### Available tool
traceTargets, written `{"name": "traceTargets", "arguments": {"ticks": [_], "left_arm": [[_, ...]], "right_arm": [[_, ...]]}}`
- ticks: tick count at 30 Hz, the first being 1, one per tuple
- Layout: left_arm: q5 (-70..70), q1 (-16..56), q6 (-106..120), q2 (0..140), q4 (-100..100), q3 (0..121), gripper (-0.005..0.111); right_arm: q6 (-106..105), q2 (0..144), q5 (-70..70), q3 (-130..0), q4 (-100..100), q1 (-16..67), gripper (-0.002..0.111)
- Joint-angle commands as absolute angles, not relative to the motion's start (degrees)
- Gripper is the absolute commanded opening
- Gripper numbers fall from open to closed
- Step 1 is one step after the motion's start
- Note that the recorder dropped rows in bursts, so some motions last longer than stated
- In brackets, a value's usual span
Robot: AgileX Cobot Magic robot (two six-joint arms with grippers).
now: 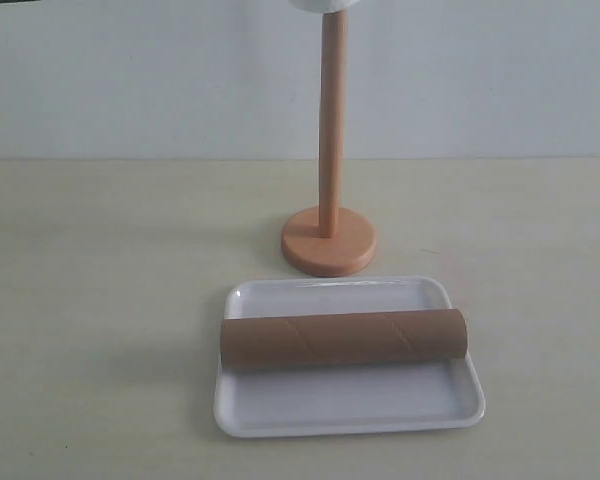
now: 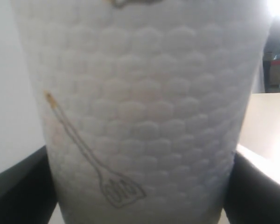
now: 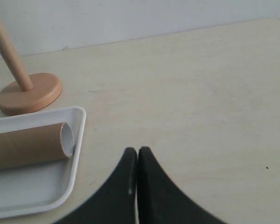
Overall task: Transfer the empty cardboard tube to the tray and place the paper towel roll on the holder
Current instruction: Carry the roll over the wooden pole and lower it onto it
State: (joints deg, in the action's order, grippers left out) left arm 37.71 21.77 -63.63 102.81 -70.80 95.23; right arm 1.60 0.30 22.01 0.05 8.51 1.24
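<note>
The empty cardboard tube (image 1: 343,338) is lying on its side across the tray (image 1: 350,405), reaching almost from one short rim to the other, and the tray is sitting on the pale worktop (image 1: 100,300) just in front of the holder (image 1: 329,200). The holder is standing upright, its round base near the tray's far rim but apart from it. At the top edge of the exterior view, the paper towel roll (image 1: 325,5) is showing as a white sliver right at the tip of the pole. In the left wrist view the left claw (image 2: 140,186) is standing wide, its dark fingers (image 2: 18,186) pressing either side of the embossed roll. The right claw (image 3: 137,186) is hanging above bare worktop beside the tray, its fingers pressed fully together and gripping nothing.
</note>
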Motion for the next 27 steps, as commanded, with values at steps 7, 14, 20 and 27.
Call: {"name": "traceTargets", "arguments": {"ticks": [7, 14, 20, 27], "left_arm": [[33.36, 24.01, -59.58, 102.62, -69.47, 95.97, 0.004], [33.36, 24.01, -59.28, 102.73, -69.66, 95.71, 0.004], [35.52, 24.01, -60.82, 103.71, -69.79, 95.59, 0.004], [35.58, 24.01, -60.82, 103.84, -71.8, 94.88, 0.004]], "right_arm": [[1.35, 0.0, 21.52, 0.0, 8.51, 1.12, 0.0], [1.35, 0.0, 21.52, 0.0, 8.51, 1.12, 0.0], [1.35, 0.0, 21.52, 0.0, 8.51, 1.12, 0.0], [1.35, 0.0, 21.52, 0.0, 8.51, 1.12, 0.0]]}}
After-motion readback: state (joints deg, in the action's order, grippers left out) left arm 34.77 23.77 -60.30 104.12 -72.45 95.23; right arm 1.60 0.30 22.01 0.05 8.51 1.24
